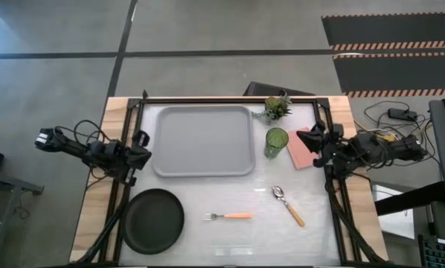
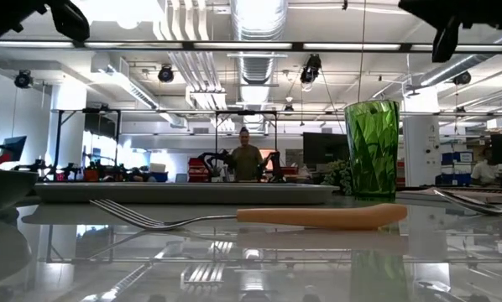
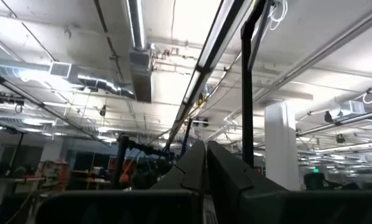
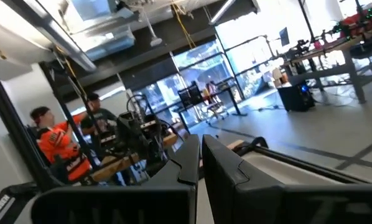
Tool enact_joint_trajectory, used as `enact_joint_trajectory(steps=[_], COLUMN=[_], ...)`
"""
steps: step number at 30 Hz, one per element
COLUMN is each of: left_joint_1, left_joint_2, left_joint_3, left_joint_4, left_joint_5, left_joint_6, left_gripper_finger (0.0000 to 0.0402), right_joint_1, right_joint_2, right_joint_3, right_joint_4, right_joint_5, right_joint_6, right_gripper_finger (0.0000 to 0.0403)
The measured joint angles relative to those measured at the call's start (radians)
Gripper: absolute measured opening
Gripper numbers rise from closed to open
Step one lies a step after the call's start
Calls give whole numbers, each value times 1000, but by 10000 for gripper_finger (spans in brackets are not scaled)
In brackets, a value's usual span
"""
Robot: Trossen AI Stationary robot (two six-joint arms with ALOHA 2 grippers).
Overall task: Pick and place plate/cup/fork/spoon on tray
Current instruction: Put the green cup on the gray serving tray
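The grey tray (image 1: 204,140) lies at the table's far middle, empty. The black plate (image 1: 154,220) lies at the near left. The green cup (image 1: 276,141) stands upright just right of the tray, also in the low view (image 2: 372,148). The fork (image 1: 228,216) lies at the near middle, tines to the left; it also shows in the low view (image 2: 251,216). The spoon (image 1: 288,204) lies right of it, bowl to the far side. My left gripper (image 1: 143,156) moves, shut, high above the table's left edge. My right gripper (image 1: 312,139) moves, shut, high above the right edge, over the pink rectangle.
A small potted plant (image 1: 277,108) stands at the far side, right of the tray. A flat pink rectangle (image 1: 303,149) lies right of the cup. People stand in the room beyond the table (image 2: 246,161).
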Motion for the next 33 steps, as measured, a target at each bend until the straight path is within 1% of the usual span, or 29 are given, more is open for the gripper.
enact_joint_trajectory(steps=[4,7,13,18,23,26,29,33], left_joint_1=[1,2,2,2,2,2,2,2], left_joint_2=[3,0,-12,-26,-24,-24,-24,-24], left_joint_3=[0,0,0,0,0,0,0,0], left_joint_4=[34,57,86,90,87,86,85,78], left_joint_5=[-3,-25,-159,-240,-244,-244,-244,-244], left_joint_6=[3,8,12,12,10,11,11,11], left_gripper_finger=[0,0,0,0,0,0,0,0], right_joint_1=[0,1,0,0,0,-3,-20,-54], right_joint_2=[51,105,209,279,352,400,455,518], right_joint_3=[121,195,322,482,610,651,675,706], right_joint_4=[-173,-304,-460,-699,-975,-1125,-1208,-1242], right_joint_5=[-1,-4,-3,3,22,23,21,14], right_joint_6=[41,78,176,278,462,577,642,633], right_gripper_finger=[9,9,9,9,9,9,9,9])
